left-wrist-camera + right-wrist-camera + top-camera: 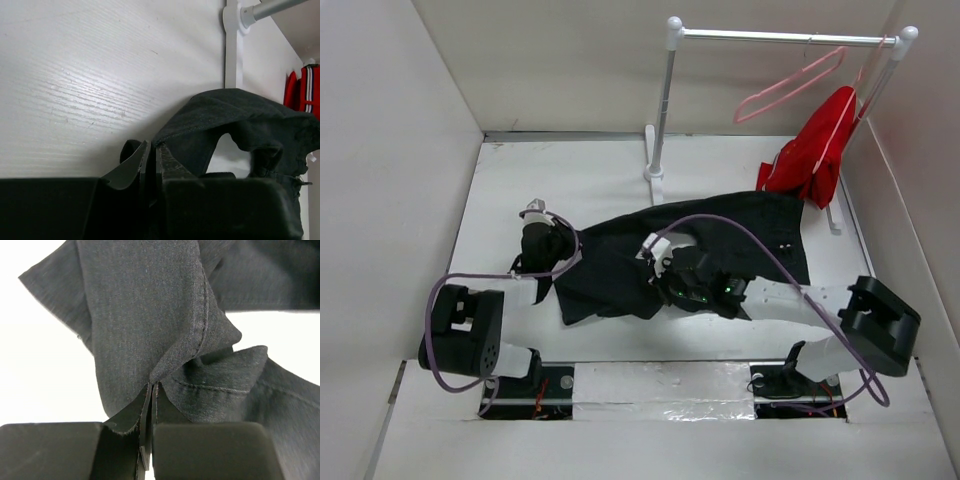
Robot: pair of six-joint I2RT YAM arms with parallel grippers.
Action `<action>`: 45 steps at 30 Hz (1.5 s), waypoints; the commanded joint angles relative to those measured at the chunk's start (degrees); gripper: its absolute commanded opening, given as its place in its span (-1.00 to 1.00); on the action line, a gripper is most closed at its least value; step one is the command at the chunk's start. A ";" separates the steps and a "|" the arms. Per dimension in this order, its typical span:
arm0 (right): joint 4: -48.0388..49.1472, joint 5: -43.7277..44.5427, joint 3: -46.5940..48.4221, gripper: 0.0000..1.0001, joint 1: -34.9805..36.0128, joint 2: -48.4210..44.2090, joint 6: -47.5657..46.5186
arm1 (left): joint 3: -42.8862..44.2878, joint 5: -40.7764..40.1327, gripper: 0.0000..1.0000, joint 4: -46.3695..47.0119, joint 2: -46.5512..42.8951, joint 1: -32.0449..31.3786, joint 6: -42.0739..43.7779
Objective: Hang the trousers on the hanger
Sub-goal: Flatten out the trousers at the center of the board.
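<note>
**A:** Where are the trousers?

**B:** The trousers [720, 235] lie crumpled across the middle of the top view, on the white table [570, 185]. Both arms cover parts of them, so I cannot tell waist from legs.

**A:** And the grips?

**B:** In its own wrist view the right gripper [151, 390] has its fingers pressed together on a stitched fold, which rises from the tips at bottom centre. The left gripper [152, 150] is closed on a dark edge of the cloth. The pinch itself sits in shadow, and the fabric arches off to the right.

**A:** The hanger?

**B:** The hanger [790, 85], pale pink, hangs tilted from the rail [780, 37] at the upper right, well apart from the trousers. Its hook is faint against the wall. Just beside it a red garment [815, 150] droops close to the trousers. Whether they touch, I cannot tell.
</note>
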 commanded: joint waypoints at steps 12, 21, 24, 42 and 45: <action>-2.69 0.92 -4.05 -1.00 0.80 -8.03 -0.04 | 20.79 -33.27 -1.00 -32.06 -32.16 -14.45 6.49; -2.78 4.17 -3.70 -1.00 0.80 -11.81 0.84 | 38.38 -24.51 -1.00 -36.38 -12.02 -14.45 11.60; -3.30 6.18 -3.96 -1.00 0.80 -12.60 1.19 | 40.84 -19.49 -0.83 -31.99 -0.59 -16.12 10.37; -5.32 4.80 -7.39 0.50 -3.59 -20.07 2.33 | 22.68 -36.07 0.28 -21.35 -11.06 -17.36 4.06; -5.58 4.18 -7.48 0.50 -4.91 -22.35 2.68 | 13.97 -34.87 0.28 -21.78 -17.13 -11.05 -1.82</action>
